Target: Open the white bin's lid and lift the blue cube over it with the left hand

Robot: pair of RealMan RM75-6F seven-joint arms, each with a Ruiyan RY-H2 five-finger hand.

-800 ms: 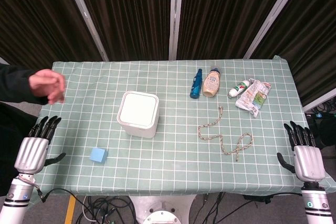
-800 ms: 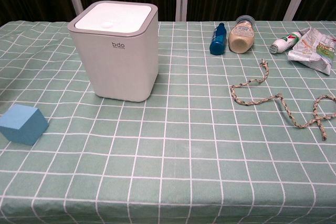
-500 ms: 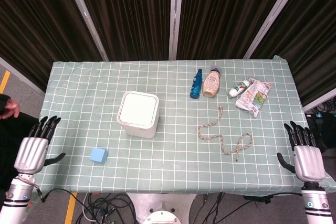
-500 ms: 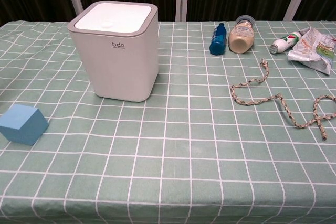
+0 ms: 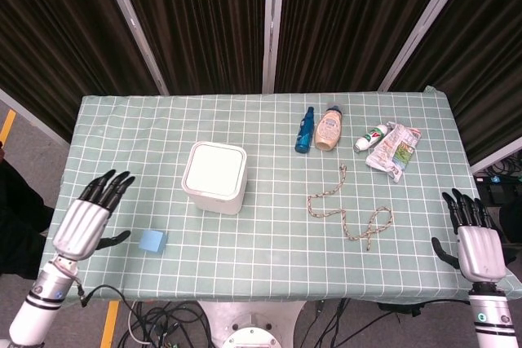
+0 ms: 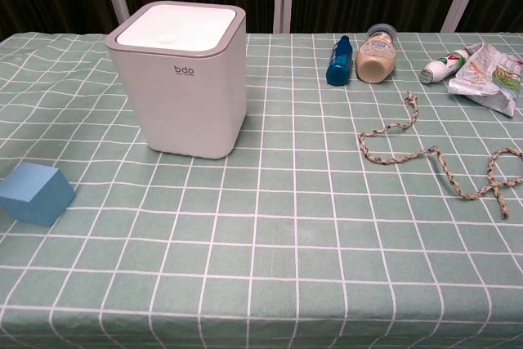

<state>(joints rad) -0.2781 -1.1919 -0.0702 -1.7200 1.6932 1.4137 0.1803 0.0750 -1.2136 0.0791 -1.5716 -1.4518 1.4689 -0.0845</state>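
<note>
The white bin [image 5: 215, 178] [image 6: 185, 79] stands left of the table's middle with its lid flat and closed. A blue cube [image 5: 152, 240] [image 6: 35, 194] lies on the cloth near the front left edge. My left hand [image 5: 86, 219] hovers just left of the cube, empty, fingers spread apart. My right hand [image 5: 475, 242] stays at the table's front right corner, empty with fingers apart. The chest view shows neither hand.
A blue bottle [image 5: 304, 130], a beige jar [image 5: 329, 129], a white tube [image 5: 371, 138] and a crumpled packet [image 5: 394, 149] lie at the back right. A knotted rope [image 5: 351, 209] sprawls right of the bin. A green checked cloth [image 5: 261, 270] covers the table.
My left hand has moved right and forward over the table edge toward the cube. A person's arm at the far left has withdrawn from view. The right hand has not moved.
</note>
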